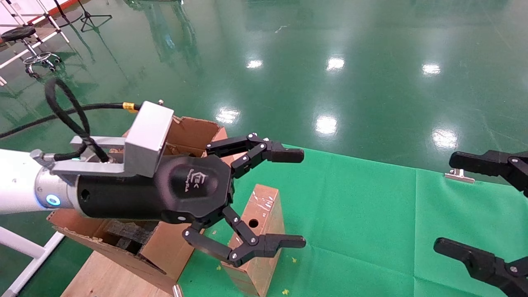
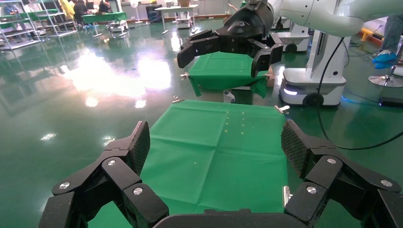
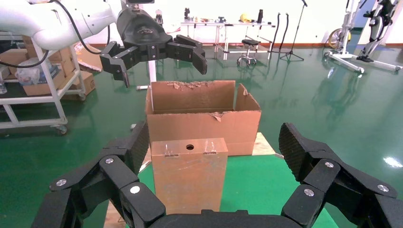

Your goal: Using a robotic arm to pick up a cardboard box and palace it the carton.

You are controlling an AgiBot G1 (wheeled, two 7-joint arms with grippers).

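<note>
The cardboard box (image 1: pixel 266 206) stands upright on the green cloth, its round hole in the top face. It also shows in the right wrist view (image 3: pixel 188 175). The carton (image 1: pixel 194 132) with torn flaps stands just behind it, with black foam (image 1: pixel 128 235) inside, and also shows in the right wrist view (image 3: pixel 204 118). The robotic arm's left gripper (image 1: pixel 304 198) is open and empty, held in the air above the box and carton, touching neither. In its own view (image 2: pixel 217 149) it looks across the bare cloth. My right gripper (image 1: pixel 443 202) is open and empty at the right edge, facing the box (image 3: pixel 214 147).
The green cloth (image 1: pixel 371 214) covers the table, held by metal clips (image 1: pixel 458 176). The carton rests on a wooden board (image 1: pixel 107 276). A white frame (image 1: pixel 24 251) stands at the lower left. Glossy green floor lies beyond, with a stool (image 1: pixel 24 41) far off.
</note>
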